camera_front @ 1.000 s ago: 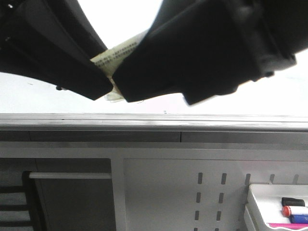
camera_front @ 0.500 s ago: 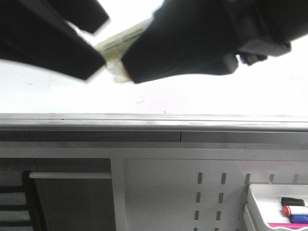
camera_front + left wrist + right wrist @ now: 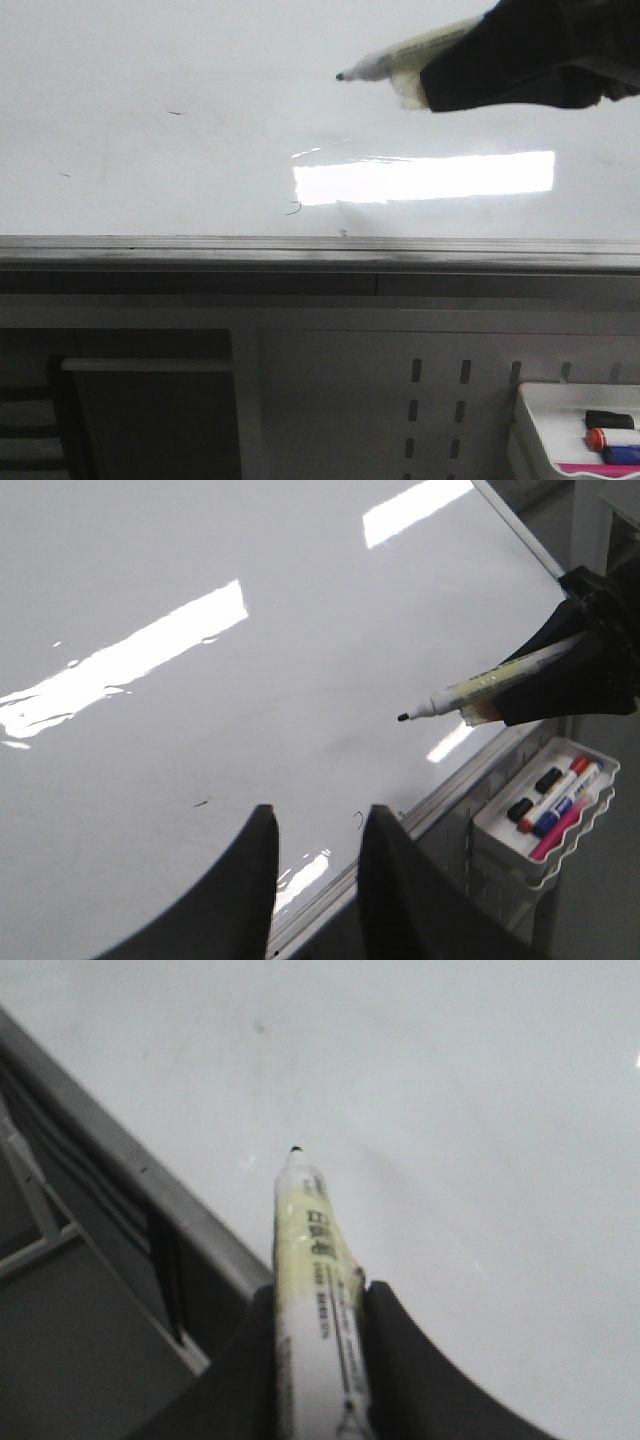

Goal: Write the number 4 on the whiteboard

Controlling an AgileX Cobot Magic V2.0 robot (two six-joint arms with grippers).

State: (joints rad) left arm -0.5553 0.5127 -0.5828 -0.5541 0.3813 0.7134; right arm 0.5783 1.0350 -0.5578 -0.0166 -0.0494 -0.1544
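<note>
pens in tray (image 3: 600, 810) | R gripper (image 3: 318, 1360) w/ marker (image 3: 312, 1260) | whiteboard (image 3: 150, 60)

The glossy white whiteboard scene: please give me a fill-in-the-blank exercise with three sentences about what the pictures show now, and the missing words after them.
1. The right hand is shut on a pale yellow marker pen whose cap is ____.
2. The large glossy white whiteboard carries only tiny stray marks; the number 4 is not yet ____.
3. The left hand holds ____.

Missing words: off; written; nothing
</note>
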